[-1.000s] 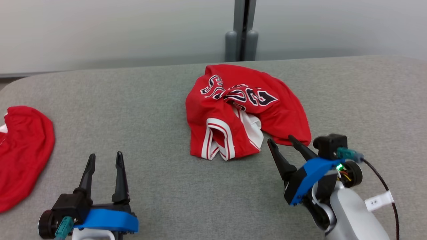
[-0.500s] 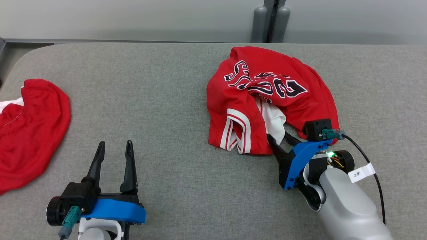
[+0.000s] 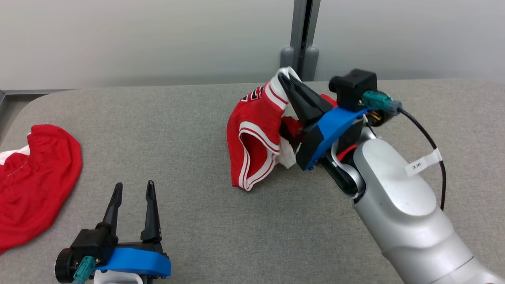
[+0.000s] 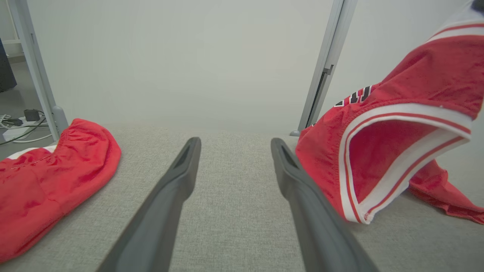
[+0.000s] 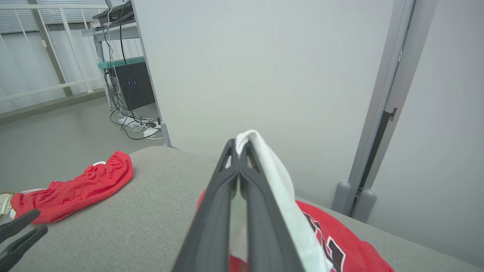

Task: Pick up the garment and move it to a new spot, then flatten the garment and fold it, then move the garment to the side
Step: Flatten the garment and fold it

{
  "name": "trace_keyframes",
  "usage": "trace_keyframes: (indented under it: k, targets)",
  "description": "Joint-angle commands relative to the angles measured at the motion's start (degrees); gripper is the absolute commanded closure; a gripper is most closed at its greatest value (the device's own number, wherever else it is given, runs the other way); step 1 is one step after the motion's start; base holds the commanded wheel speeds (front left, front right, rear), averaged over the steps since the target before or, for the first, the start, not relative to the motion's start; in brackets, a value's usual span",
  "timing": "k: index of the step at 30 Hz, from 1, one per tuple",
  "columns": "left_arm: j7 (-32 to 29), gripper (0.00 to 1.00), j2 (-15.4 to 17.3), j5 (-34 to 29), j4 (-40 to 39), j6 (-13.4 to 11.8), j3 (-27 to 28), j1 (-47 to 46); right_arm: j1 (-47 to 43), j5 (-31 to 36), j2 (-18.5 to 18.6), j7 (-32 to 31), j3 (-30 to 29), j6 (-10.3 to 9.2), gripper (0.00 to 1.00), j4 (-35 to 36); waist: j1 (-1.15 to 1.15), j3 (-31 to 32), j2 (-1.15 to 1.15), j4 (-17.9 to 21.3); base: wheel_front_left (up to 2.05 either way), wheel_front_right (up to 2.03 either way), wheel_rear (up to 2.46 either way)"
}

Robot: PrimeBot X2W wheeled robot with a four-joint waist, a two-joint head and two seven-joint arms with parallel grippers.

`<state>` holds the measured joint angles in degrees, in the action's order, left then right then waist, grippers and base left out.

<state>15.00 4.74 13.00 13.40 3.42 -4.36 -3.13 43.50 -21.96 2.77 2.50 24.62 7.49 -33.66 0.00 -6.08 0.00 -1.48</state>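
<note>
A grey fabric-covered surface (image 3: 189, 157) is seen, with a grey post (image 3: 302, 35) standing behind its far edge. The red garment (image 3: 252, 130), a jersey with white-and-red banding and dark lettering, is found just in front of that post. Its upper part is lifted clear, while the lower folds and one banded opening are left resting on the surface. A second red cloth (image 3: 35, 177) is laid well to the left of the post, at the surface's left edge.

The right pincer (image 3: 283, 77) is raised in front of the post, just to its left, and is closed tight on the garment's white edge. In the right wrist view that white trim is seen pinched between the meeting fingers. The left pincer (image 3: 134, 185) is held far to the left of the post and nearer the robot, low over bare surface, spread wide with nothing between its fingers.

The first step is judged to be only begun: the garment is gripped and partly raised, but it is not yet carried to a new spot. Flattening, folding and the final move aside are all left to be done. As the cloth is bunched, much smoothing is likely to be needed.
</note>
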Motion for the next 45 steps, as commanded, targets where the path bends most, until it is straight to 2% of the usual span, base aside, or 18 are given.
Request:
trace_keyframes:
  k: [1, 4, 11, 16, 22, 25, 30, 34, 37, 38, 39, 42, 45]
  targets:
    - [0.3, 0.0, -0.2, -0.3, -0.3, 0.2, 0.0, 0.4, 2.7, 0.2, 0.4, -1.6, 1.8, 0.01, 1.0, 4.3, 0.0, 0.9, 0.0, 0.5, 0.0, 0.0, 0.0]
    - [0.3, 0.0, -0.3, -0.5, -0.5, 0.5, -0.1, 0.4, 6.0, -0.6, 0.9, -3.7, 4.0, 0.01, 1.0, 9.6, 0.0, 1.0, 0.0, 0.2, 0.0, 0.0, 0.0]
    - [0.3, 0.0, -0.3, -0.8, -1.2, 0.4, 0.4, 0.7, 15.0, -4.0, 1.7, -4.7, 6.1, 0.01, 1.0, 17.4, 0.0, 0.9, 0.0, -0.7, 0.0, 0.0, 0.0]
    - [0.2, 0.0, -0.3, -1.1, -1.6, 0.5, 0.6, 1.2, 19.0, -4.8, 4.4, -5.1, 2.4, 0.01, 1.0, 21.4, 0.0, 1.2, 0.0, -1.2, 0.0, 0.0, 0.0]
    - [0.2, 0.0, -0.6, -1.4, -2.4, 0.5, 0.4, 1.2, 11.4, -2.7, 10.2, -10.2, -4.2, 0.01, 1.0, 23.8, 0.0, 0.4, 0.0, -1.4, 0.0, 0.0, 0.0]
    - [0.2, 0.0, -0.7, -1.5, -2.9, 0.7, 0.0, 0.2, 7.0, -1.0, 12.7, -11.7, -8.2, 0.01, 1.0, 21.5, 0.0, -1.4, 0.0, -1.7, 0.0, 0.0, 0.0]
    - [0.2, 0.0, -1.0, -1.5, -3.2, 1.3, -1.3, -2.7, 5.5, 1.6, 15.5, -8.2, -13.5, 0.01, 1.0, 12.2, 0.0, -5.8, 0.0, -3.9, 0.0, 0.0, 0.0]
    - [0.2, 0.0, -1.2, -1.8, -2.7, 1.9, -2.7, -5.3, 8.5, 3.7, 17.5, -4.4, -13.4, 0.01, 1.0, 3.2, 0.0, -8.8, 0.0, -6.9, 0.0, 0.0, 0.0]
    - [0.2, 0.0, -1.4, -1.9, -2.8, 2.1, -3.4, -6.8, 10.4, 3.7, 17.5, -1.4, -13.2, 0.01, 1.0, -3.0, 0.0, -10.4, 0.0, -8.6, 0.0, 0.0, 0.0]
    - [0.2, 0.0, -1.4, -2.0, -2.8, 2.1, -3.6, -7.1, 10.7, 3.1, 17.0, -1.3, -13.2, 0.01, 0.61, -5.1, 0.0, -10.8, 0.0, -8.9, 0.0, 0.0, 0.0]
    - [0.2, 0.0, -1.5, -2.0, -2.8, 2.1, -3.7, -7.2, 11.2, 2.8, 16.7, -1.5, -12.8, 0.01, 0.0, -7.1, 0.0, -11.0, 0.0, -9.2, 0.0, 0.0, 0.0]
    - [0.2, 0.0, -1.6, -2.0, -2.6, 2.0, -3.8, -7.6, 11.5, 1.9, 16.1, -3.2, -10.3, 0.01, 0.0, -11.5, 0.0, -10.9, 0.0, -9.2, 0.0, 0.0, 0.0]
    - [0.2, 0.0, -1.6, -1.9, -2.2, 1.6, -3.2, -6.9, 9.8, 0.4, 16.0, -2.8, -7.8, 0.01, 0.0, -13.1, 0.0, -9.7, 0.0, -8.3, 0.0, 0.0, 0.0]
